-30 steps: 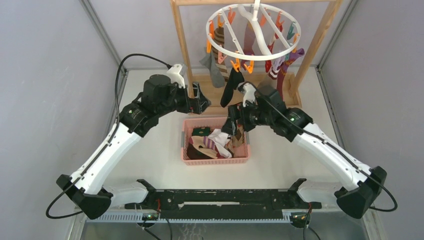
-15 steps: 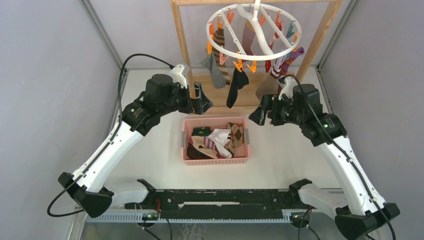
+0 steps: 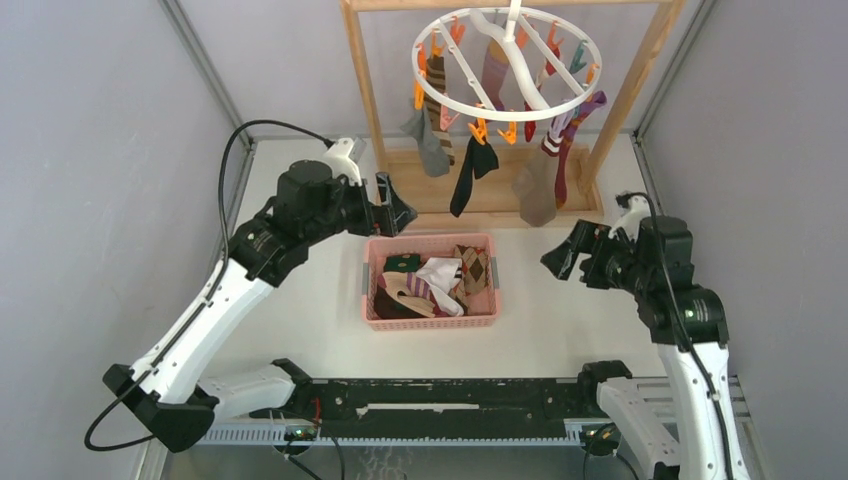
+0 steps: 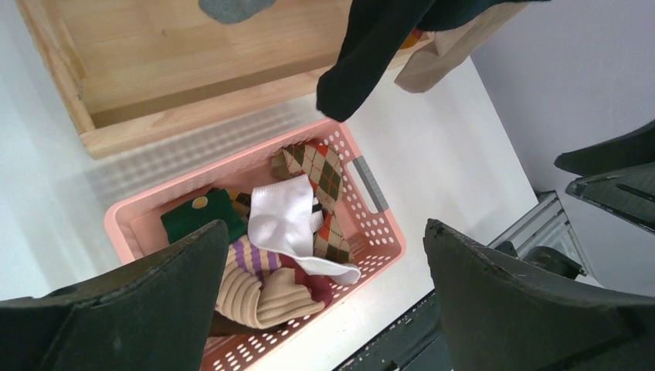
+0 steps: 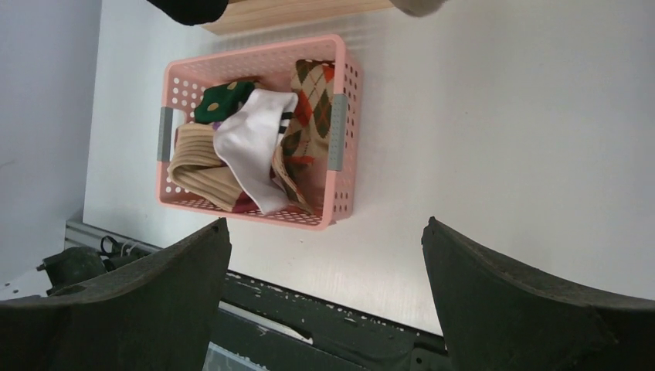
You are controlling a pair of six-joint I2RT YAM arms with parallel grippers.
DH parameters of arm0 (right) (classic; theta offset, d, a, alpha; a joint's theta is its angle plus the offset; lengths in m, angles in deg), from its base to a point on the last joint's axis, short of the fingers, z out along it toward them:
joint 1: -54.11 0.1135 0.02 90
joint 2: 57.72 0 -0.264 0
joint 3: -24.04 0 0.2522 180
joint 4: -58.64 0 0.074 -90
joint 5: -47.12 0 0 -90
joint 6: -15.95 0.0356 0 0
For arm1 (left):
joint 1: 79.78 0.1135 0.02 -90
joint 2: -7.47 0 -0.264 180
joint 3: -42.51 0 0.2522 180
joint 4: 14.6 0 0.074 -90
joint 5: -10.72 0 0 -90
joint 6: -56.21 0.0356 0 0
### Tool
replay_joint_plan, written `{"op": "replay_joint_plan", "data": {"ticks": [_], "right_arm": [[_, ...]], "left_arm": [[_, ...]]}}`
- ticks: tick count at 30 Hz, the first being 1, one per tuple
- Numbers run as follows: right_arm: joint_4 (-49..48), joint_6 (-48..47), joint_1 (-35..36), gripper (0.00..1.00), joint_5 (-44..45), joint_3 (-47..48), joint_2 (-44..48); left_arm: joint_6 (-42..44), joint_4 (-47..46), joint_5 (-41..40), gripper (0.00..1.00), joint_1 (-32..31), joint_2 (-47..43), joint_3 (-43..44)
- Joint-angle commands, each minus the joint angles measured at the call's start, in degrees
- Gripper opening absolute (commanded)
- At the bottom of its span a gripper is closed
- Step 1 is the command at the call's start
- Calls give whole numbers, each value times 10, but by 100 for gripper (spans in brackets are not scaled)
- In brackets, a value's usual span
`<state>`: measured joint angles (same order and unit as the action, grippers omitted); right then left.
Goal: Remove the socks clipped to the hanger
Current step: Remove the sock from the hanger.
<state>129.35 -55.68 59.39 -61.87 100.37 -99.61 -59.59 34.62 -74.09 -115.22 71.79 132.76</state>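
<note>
The top camera is looking steeply down from above and behind the arm bases, taking in the whole counter (image 3: 545, 310) and the hanger (image 3: 505, 113) at the far edge. The wrist cameras are looking down past the left tool (image 4: 324, 226) and the right tool (image 5: 326, 223) from closer in. Both are framing the pink basket (image 4: 384, 232), which the top view is also showing.

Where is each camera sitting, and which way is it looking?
Top camera: high behind the arms, looking down at the table, basket, hanger and hanging socks; left arm and right arm show.
Left wrist camera: on the left arm, looking down at the basket and wooden rack; the left fingers show.
Right wrist camera: on the right arm, looking down at the basket and table; the right fingers show.
Shared: all see the basket.
</note>
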Motion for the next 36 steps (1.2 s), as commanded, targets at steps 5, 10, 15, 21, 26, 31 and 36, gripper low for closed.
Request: {"op": "replay_joint_plan", "data": {"ticks": [5, 10, 15, 21, 26, 31, 36], "right_arm": [[52, 20, -34, 100, 10, -14, 62], [65, 27, -44, 100, 24, -13, 78], [71, 31, -48, 100, 26, -13, 83], [66, 23, -48, 100, 21, -13, 71], [56, 21, -65, 100, 11, -13, 59], [49, 24, -65, 100, 4, -13, 53], [44, 26, -65, 100, 3, -13, 51]], "left_arm": [[-16, 21, -19, 100, 3, -48, -35], [-14, 36, -30, 100, 3, -63, -45], [-23, 44, -46, 100, 4, -82, -57], [-30, 52, -66, 100, 5, -100, -73], [-33, 52, -70, 100, 7, -96, -72], [-33, 48, -73, 100, 7, -96, -74], [-30, 49, -71, 100, 9, -89, -67]]}}
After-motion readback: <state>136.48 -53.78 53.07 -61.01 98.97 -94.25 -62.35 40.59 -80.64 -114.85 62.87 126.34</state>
